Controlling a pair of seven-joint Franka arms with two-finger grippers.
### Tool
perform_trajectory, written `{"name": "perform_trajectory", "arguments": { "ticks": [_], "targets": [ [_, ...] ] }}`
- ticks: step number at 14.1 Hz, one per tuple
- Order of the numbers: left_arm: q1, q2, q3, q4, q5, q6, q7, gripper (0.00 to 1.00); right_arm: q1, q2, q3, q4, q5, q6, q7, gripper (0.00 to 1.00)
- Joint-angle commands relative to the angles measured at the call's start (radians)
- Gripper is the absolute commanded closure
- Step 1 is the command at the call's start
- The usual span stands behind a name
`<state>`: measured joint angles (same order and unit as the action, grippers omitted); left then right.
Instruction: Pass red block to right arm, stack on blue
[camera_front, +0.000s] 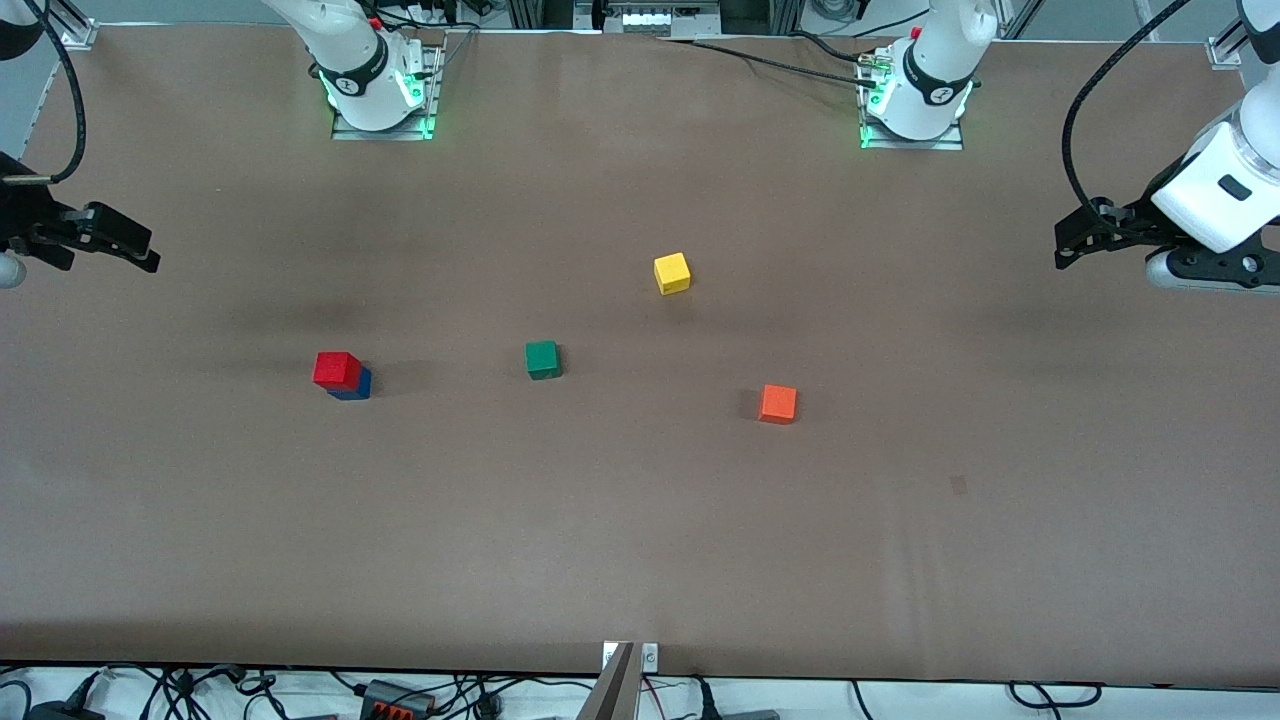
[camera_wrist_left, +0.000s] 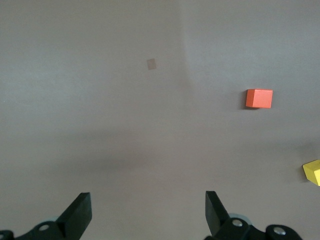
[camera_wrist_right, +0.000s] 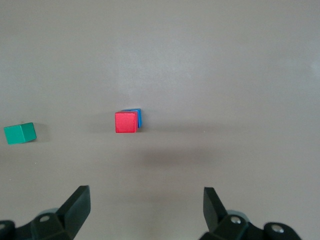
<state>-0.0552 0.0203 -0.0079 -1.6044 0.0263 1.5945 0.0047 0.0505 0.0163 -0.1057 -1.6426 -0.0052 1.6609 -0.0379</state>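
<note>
- The left arm rises from its base at the counter's top edge and swings out to the left arm's end; it waits there.
- The left gripper (camera_front: 1068, 243) hangs over that end edge, empty, its fingers (camera_wrist_left: 79, 214) spread wide apart.
- The right arm reaches from its base at the top edge out to the right arm's end.
- The right gripper (camera_front: 140, 250) hangs over that end edge, empty, fingers (camera_wrist_right: 77, 206) spread wide.
</note>
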Motion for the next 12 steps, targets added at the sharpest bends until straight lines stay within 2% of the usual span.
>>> {"name": "perform_trajectory", "arguments": {
  "ticks": [1, 12],
  "targets": [
    [0.000, -0.005, 0.000, 0.014, -0.016, -0.016, 0.014, 0.00, -0.004, -0.029, 0.003, -0.033, -0.016, 0.014, -0.008, 0.00],
    [0.000, -0.005, 0.000, 0.014, -0.016, -0.014, 0.014, 0.00, -0.009, -0.027, 0.000, -0.034, -0.016, 0.013, -0.022, 0.00]
  ]
}}
